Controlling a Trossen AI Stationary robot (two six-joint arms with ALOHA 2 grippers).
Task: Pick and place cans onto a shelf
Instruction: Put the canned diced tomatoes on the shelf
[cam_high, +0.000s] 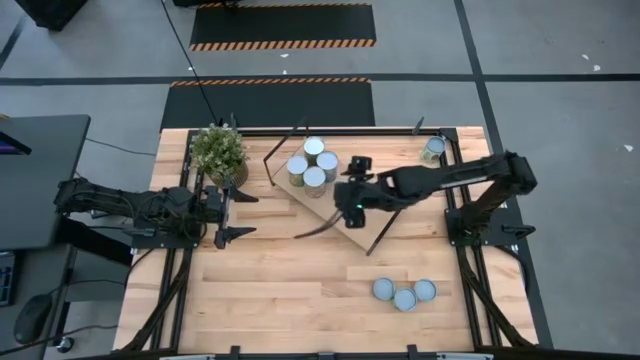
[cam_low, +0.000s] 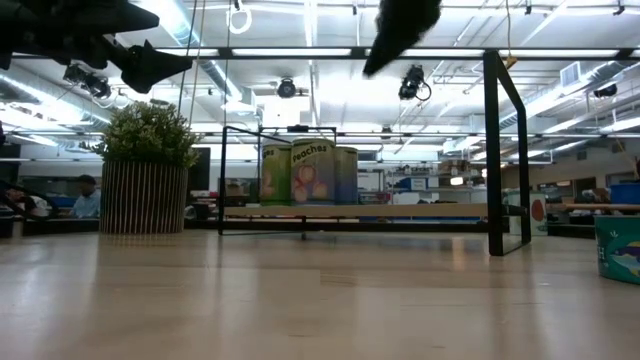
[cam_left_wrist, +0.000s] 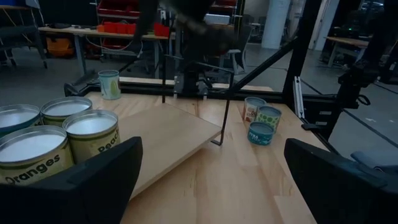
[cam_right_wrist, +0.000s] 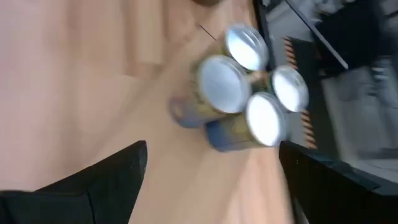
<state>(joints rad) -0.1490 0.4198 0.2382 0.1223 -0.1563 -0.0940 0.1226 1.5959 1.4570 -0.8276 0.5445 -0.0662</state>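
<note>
A wooden table was seen from above, with a long light-wood shelf (cam_high: 330, 205) on thin black legs lying at an angle across its middle. Four cans (cam_high: 313, 165) stood bunched together on the shelf's far end, beside a potted plant (cam_high: 219, 152). Three more cans (cam_high: 404, 293) sat in a tight group on the tabletop near the front right, and a single can (cam_high: 433, 149) stood alone at the far right corner. The right gripper (cam_high: 352, 195) hung over the shelf just beside the four cans, its fingers spread wide and holding nothing. The left gripper (cam_high: 228, 213) waited at the left side of the table, its fingers also wide apart and empty. The main risk, as a judgement, was that the right gripper, so close to the packed group, could clip a neighbouring can and topple it or push it off the shelf edge; the tilted placing of the shelf left little margin there. The right wrist view looked down at a slant on the four silvery tops (cam_right_wrist: 249, 81) and showed how they touched one another, which the low view hid. The low view showed a can's "Peaches" label (cam_low: 310, 172), and the left wrist view alone showed an "Oranges" label (cam_left_wrist: 31, 158) close up.
</note>
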